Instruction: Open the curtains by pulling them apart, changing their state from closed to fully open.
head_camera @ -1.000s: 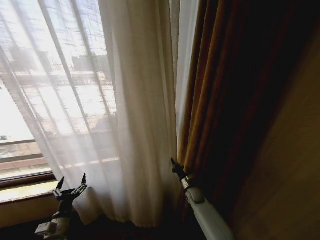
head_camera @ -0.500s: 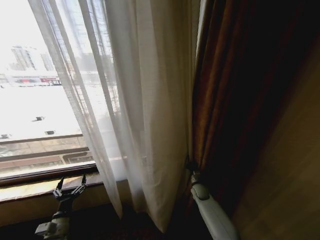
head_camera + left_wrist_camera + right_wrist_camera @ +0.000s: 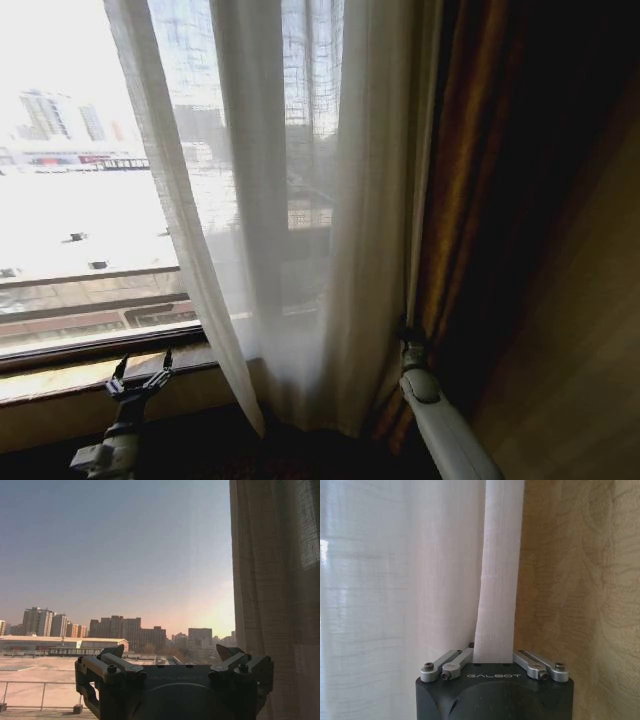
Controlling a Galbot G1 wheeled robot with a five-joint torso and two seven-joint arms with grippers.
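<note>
Our right gripper (image 3: 492, 655) clamps a fold of the sheer white pleated curtains (image 3: 300, 230) — fabric hanging vertical, lower centre-right; left gripper (image 3: 140, 378) spread, idle lower left.

Daylight is flooding through the window (image 3: 80, 200), blowing out the view outside to near white and backlighting the sheer curtains (image 3: 300, 220). The drape (image 3: 500, 200) and wall to the right are sinking into deep shadow. A low sun is glowing hazily in the left wrist view.
</note>
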